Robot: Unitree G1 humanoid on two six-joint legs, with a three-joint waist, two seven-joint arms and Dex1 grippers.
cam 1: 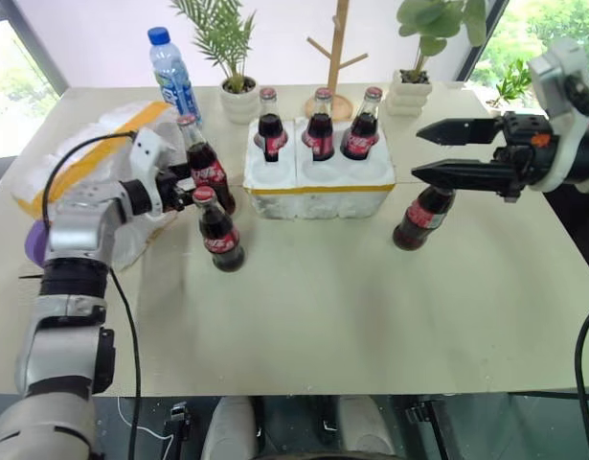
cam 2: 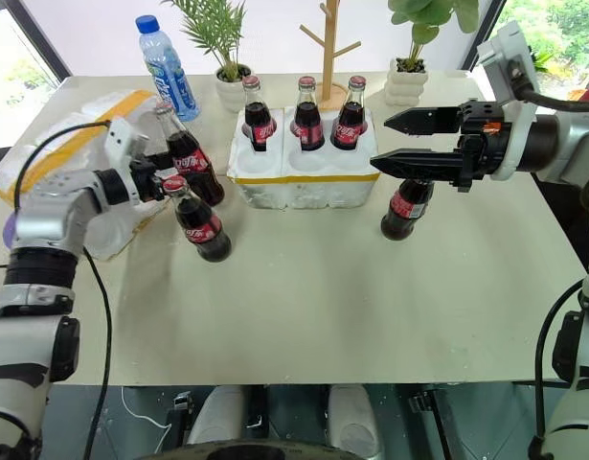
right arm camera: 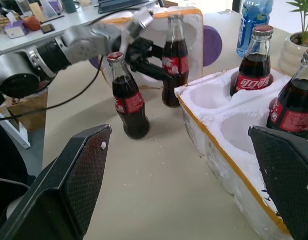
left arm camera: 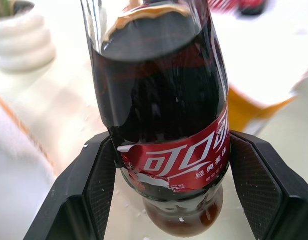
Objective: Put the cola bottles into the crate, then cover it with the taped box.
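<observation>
My left gripper [cam 1: 186, 189] is shut on the labelled belly of a cola bottle [cam 1: 208, 171], which leans slightly just right of the taped box [cam 1: 79, 158]; its black pads [left arm camera: 100, 186] press both sides of the bottle [left arm camera: 164, 125]. A second bottle [cam 1: 220, 233] stands free next to it. The white crate [cam 1: 318, 196] with a yellow strip holds three bottles [cam 1: 319, 129] in its back row, and its front holes [right arm camera: 204, 97] are empty. My right gripper [cam 1: 417, 153] hovers open right of the crate, above another bottle [cam 1: 423, 218].
A blue-capped water bottle [cam 1: 173, 77] stands at the back left. Two potted plants [cam 1: 238, 96] [cam 1: 410, 88] and a wooden branch stand [cam 1: 338, 91] line the far edge behind the crate. The near half of the tabletop [cam 1: 351, 316] is bare.
</observation>
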